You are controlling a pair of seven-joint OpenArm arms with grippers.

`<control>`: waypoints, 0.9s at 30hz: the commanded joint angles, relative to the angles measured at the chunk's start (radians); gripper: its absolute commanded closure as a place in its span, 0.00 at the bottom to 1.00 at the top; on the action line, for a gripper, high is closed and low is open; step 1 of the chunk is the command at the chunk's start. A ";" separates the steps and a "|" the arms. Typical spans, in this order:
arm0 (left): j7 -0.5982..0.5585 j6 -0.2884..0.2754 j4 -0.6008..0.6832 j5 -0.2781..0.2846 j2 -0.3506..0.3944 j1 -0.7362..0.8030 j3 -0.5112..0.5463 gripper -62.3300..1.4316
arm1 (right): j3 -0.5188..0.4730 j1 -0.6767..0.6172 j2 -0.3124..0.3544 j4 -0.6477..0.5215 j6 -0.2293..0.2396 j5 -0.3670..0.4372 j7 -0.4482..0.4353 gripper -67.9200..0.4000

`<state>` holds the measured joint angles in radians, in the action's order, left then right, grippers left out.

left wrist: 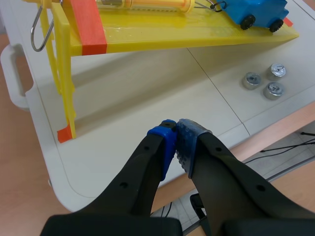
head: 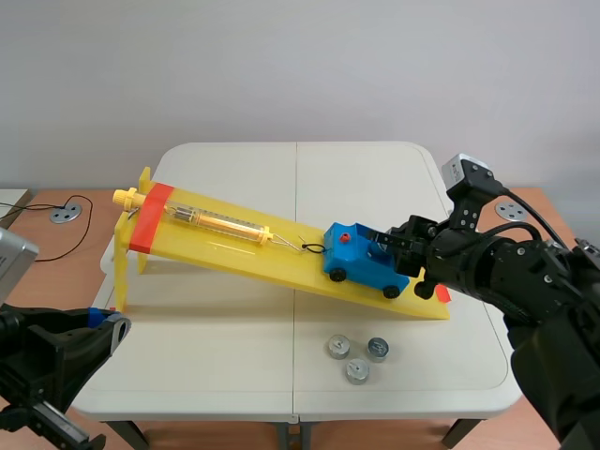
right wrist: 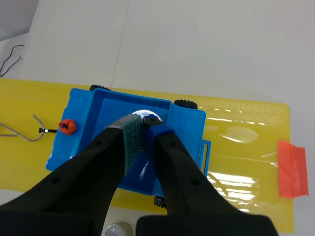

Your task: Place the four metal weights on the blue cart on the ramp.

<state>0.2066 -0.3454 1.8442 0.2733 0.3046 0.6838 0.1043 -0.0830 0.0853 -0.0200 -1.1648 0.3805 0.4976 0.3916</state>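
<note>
Where the yellow ramp nears its low end, the blue cart sits on the slope with its wheels on the yellow surface. The right tool hangs directly over the cart's open tray. Its fingers are narrow and closed on nothing, just above a metal weight that is down inside the tray; whether the weight touches the tray floor cannot be told. Three more weights lie in a tight cluster on the white tabletop, just in front of the ramp's low end and apart from the cart. A clear tube lies along the upper ramp, and its wire hook is near the cart's red knob. The left tool hovers low by the tabletop's near left corner, well apart from the ramp, its blue pads pressed together on nothing.
</note>
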 commanded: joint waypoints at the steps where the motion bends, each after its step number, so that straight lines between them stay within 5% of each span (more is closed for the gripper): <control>1: -0.108 -0.025 0.070 0.051 -0.008 -0.006 0.016 0.93 | 0.027 0.132 -0.026 -0.063 0.030 0.059 -0.159 0.98; 7: -0.108 -0.025 0.070 0.051 -0.008 -0.006 0.016 0.93 | 0.028 0.133 -0.031 -0.063 0.031 0.051 -0.163 0.97; 15: -0.108 -0.025 0.070 0.051 -0.008 -0.006 0.016 0.93 | 0.024 0.133 -0.030 -0.063 0.040 0.051 -0.169 0.71; 21: -0.108 -0.025 0.070 0.051 -0.008 -0.006 0.016 0.93 | -0.027 0.117 -0.006 -0.103 0.148 0.053 -0.144 0.60; 27: -0.108 -0.025 0.070 0.051 -0.008 -0.006 0.016 0.93 | -0.080 0.031 0.066 -0.253 0.152 0.056 -0.125 0.56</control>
<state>0.2062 -0.3454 1.8442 0.2733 0.3046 0.6838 0.1043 -0.1448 0.0639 -0.0246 -1.2507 0.4728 0.4866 0.3878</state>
